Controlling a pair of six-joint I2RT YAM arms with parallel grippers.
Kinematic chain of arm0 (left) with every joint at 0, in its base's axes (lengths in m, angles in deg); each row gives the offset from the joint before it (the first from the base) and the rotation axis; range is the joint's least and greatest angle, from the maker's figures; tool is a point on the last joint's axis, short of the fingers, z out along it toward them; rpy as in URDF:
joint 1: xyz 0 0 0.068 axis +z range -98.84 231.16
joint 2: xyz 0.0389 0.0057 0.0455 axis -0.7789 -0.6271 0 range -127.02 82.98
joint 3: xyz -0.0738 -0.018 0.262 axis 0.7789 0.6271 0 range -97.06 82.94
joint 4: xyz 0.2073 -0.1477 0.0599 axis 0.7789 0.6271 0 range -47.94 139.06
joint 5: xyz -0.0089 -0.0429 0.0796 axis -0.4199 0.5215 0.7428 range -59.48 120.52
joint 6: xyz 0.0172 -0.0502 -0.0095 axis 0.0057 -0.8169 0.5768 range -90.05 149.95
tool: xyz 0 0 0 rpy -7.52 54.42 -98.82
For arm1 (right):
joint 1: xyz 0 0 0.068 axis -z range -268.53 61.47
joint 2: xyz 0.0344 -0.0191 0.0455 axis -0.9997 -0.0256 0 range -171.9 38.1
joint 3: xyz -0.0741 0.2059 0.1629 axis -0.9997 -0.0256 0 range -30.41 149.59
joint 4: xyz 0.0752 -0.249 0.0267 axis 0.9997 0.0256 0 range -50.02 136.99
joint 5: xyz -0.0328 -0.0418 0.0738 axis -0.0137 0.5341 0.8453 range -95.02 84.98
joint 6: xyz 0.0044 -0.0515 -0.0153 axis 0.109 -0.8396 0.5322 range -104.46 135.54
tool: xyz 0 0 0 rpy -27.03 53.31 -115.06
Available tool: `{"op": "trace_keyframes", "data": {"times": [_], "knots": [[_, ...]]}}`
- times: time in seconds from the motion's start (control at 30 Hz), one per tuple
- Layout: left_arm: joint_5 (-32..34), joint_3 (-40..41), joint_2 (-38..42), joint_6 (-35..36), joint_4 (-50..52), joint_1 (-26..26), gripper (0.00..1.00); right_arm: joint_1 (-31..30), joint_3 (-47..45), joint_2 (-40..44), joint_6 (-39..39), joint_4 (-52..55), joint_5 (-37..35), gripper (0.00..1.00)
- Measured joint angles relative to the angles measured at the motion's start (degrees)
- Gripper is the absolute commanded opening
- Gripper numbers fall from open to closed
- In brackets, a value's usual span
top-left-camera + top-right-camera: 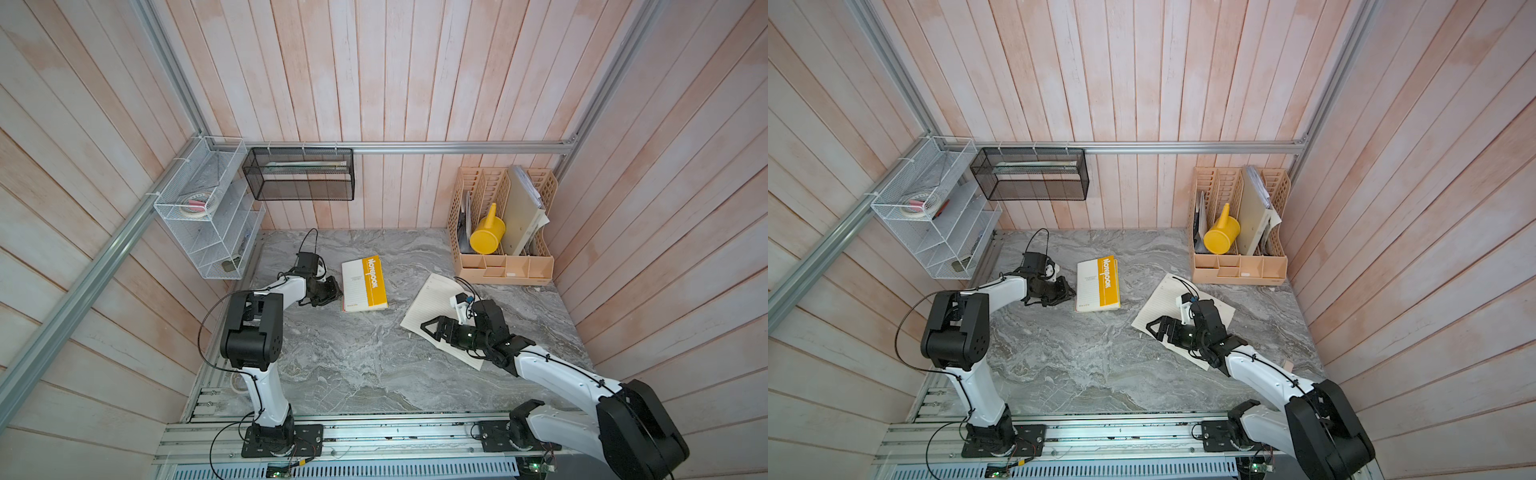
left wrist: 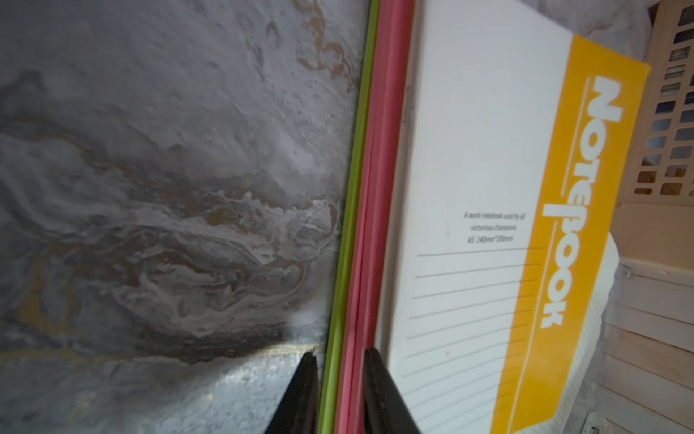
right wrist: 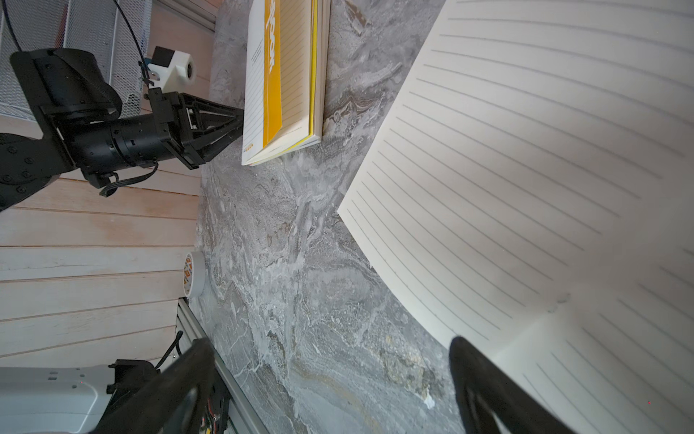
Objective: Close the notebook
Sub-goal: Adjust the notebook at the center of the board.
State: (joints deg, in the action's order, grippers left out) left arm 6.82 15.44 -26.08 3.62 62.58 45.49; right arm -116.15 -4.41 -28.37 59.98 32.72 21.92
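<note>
Two books on the surface [image 1: 353, 365].
- yellow notebook [image 1: 365, 284]: on the left arm's side, cover up. It looks already shut.
- open lined notebook [image 1: 428, 299]: spread flat on the right arm's side, in front of the peach desk organiser [image 1: 503, 270]. My read is that this is the one left to close.

Pincers:
- left pincer [image 2: 340, 359]: at the yellow notebook's spine edge, fingers narrowly apart with the green and pink edges between them. Can't tell if it's actually biting.
- right pincer [image 3: 330, 342]: spread wide, empty, hovering over an edge of the open pages.

How I'd do it:
- Drop the right pincer onto the free page edge with a shallow bite.
- Take the whole half, not one leaf.
- Swing it in an arc over the fold, let go low, pat flat.
- Left side: don't lift or drag the yellow notebook. A bite on a few sheets would likely fan it open.

Readable:
- "Notebook" in white on the yellow band.
- Small print: "A work notebook used by all victorious champions", then an A5 format line.
- No writing visible on the lined pages.
- Tape roll [image 3: 195, 274] by the wall has orange print, too small to read.
</note>
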Motion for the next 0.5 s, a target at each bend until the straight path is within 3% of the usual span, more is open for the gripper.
{"op": "trace_keyframes", "data": {"times": [0.27,0.5], "knots": [[3.0,0.5,0.9,0.6,1.5,0.0,0.24,0.0,0.0,0.0,0.0,0.0,0.0,0.98],[0.3,6.3,12.9,0.3,-1.7,0.0,0.25,0.0,0.0,0.0,-0.1,0.2,0.0,0.98]]}}
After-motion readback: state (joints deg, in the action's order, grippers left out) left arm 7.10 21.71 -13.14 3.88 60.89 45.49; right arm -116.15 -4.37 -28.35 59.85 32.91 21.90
